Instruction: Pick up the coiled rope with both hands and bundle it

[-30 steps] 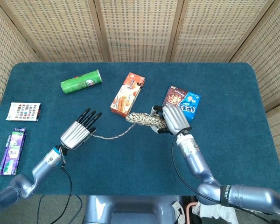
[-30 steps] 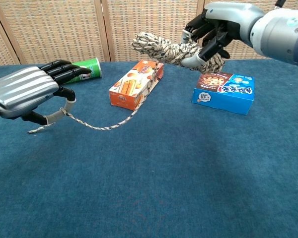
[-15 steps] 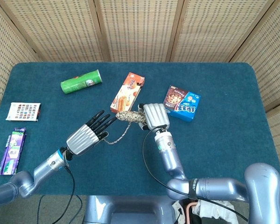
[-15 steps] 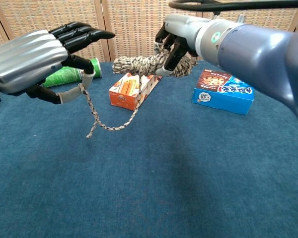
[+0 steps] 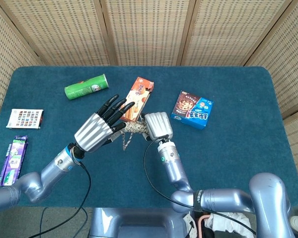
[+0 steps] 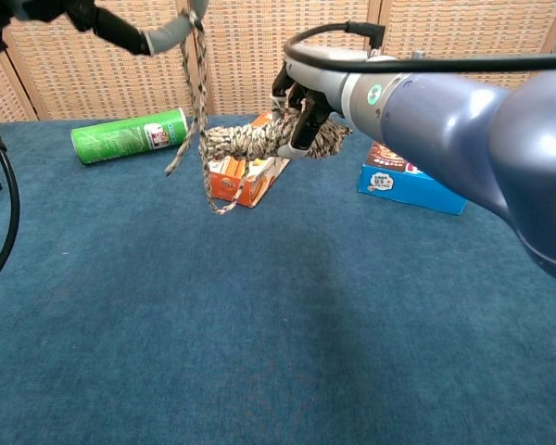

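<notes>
With the right hand (image 5: 157, 126) gripping the coiled rope (image 6: 259, 141) above the worktop's middle and the left hand (image 5: 95, 131) pinching its loose tail (other fingers spread), wrap slowly, keeping tension even.

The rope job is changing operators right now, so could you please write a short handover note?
Right hand grips the coiled rope, lifted off the table above the orange box.
Left hand pinches the loose rope end, raised high beside the coil; the slack hangs in a loop.
Done: rope picked up with both hands.
Left: wind the loose end around the coil to finish the bundle.
</notes>
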Controlling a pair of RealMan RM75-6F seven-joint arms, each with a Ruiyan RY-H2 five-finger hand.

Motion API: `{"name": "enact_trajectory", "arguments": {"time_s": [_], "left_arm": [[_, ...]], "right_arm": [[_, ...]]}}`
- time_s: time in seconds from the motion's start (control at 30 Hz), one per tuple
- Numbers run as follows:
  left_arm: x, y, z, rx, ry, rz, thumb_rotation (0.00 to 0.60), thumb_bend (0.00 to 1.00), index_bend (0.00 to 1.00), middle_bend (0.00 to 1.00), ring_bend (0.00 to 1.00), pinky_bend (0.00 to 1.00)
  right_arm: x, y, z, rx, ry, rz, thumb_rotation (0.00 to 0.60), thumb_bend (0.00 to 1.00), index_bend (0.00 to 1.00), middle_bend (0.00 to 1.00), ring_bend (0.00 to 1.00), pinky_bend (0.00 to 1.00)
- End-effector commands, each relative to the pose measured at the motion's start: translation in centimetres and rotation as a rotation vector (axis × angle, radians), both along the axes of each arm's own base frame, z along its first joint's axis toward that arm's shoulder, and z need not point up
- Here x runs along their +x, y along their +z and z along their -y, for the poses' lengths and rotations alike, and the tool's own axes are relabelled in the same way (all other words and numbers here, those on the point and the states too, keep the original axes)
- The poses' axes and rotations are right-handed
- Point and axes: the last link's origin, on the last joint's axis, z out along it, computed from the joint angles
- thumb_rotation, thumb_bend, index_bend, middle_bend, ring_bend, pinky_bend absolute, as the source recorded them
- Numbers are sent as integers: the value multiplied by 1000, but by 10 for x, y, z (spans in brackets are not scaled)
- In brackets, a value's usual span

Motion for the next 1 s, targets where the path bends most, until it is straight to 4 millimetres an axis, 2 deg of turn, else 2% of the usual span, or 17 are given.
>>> {"name": "enact_trajectory", "arguments": {"time_s": [0.03, 0.23, 0.53, 0.8, 1.0], "left_arm": [[10, 11, -7, 80, -49, -28, 600, 610, 839, 0, 0, 0], [21, 13, -17, 116, -65, -28, 600, 610, 842, 0, 0, 0], [53, 1, -40, 6, 63, 169, 600, 610, 842, 0, 0, 0], [68, -5, -60, 8, 172, 245, 600, 610, 846, 0, 0, 0], [66, -13, -78, 46, 253, 215, 600, 611, 846, 0, 0, 0]], "right_arm": [[-3, -1, 0, 2, 11, -18, 600, 832, 701, 743, 682, 925], [-1, -3, -4, 35, 58, -6, 600, 832, 701, 743, 682, 925], [-2, -11, -10, 162, 158, 79, 600, 832, 701, 743, 682, 913], [-8, -18, -13, 260, 206, 138, 600, 830, 701, 743, 675, 760], [-10, -15, -15, 340, 227, 219, 600, 815, 701, 743, 632, 659]]}}
